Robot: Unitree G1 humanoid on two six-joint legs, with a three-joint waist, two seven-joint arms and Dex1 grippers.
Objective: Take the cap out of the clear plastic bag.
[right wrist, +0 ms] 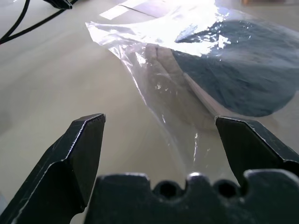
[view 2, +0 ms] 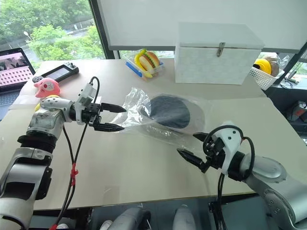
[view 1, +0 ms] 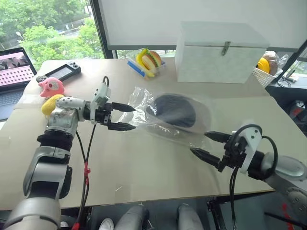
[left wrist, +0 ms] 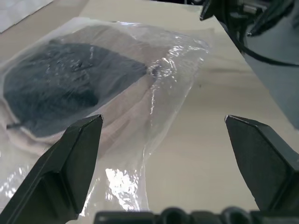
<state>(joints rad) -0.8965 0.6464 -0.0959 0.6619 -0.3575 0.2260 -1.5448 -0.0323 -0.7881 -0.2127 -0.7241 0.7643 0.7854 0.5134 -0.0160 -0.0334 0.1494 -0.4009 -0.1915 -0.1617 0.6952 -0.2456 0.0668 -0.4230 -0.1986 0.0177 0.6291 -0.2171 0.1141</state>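
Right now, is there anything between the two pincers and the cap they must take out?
Yes: the clear bag itself. The cap lies fully inside it on the table, so plastic covers it on every side. The left pincer and right pincer are both open at opposite ends of the bag, with nothing else between.

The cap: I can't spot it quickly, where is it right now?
The cap lies inside the clear plastic bag at mid-table, between the open left gripper and right gripper.
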